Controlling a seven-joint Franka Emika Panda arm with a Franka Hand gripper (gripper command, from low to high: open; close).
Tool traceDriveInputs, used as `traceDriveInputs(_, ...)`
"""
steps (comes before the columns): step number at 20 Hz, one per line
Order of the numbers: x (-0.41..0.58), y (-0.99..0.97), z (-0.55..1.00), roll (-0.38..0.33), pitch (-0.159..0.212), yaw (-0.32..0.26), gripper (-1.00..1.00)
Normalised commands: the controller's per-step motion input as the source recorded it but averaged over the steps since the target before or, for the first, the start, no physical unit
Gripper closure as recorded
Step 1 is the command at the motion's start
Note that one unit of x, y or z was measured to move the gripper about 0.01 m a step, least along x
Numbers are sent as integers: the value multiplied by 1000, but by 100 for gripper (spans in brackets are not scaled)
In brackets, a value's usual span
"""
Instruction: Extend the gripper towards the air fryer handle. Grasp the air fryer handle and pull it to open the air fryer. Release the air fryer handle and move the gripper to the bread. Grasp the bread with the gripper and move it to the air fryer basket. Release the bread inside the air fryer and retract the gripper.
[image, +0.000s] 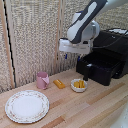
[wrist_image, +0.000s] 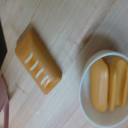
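Since the bread (wrist_image: 38, 60) looks small and light, a grip across its short width at mid-length is judged best. It lies flat on the worktop (image: 85, 107), between the pink cup (image: 42, 80) and white bowl (image: 78, 85), long axis diagonal. The claw is open.

Soft, even light fills my scene; the table (image: 95, 107) looks bright, shadows faint. The fryer (image: 107, 62) stays a dark mass with little detail. My wrist view is blurred: bread (wrist_image: 39, 60) and bowl (wrist_image: 87, 110) have soft edges.
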Motion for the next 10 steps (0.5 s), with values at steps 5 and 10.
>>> traceDriveInputs(5, 221, 685, -29, -36, 198, 135, -100)
traceDriveInputs(10, 20, 302, -58, -140, 260, 168, -100)
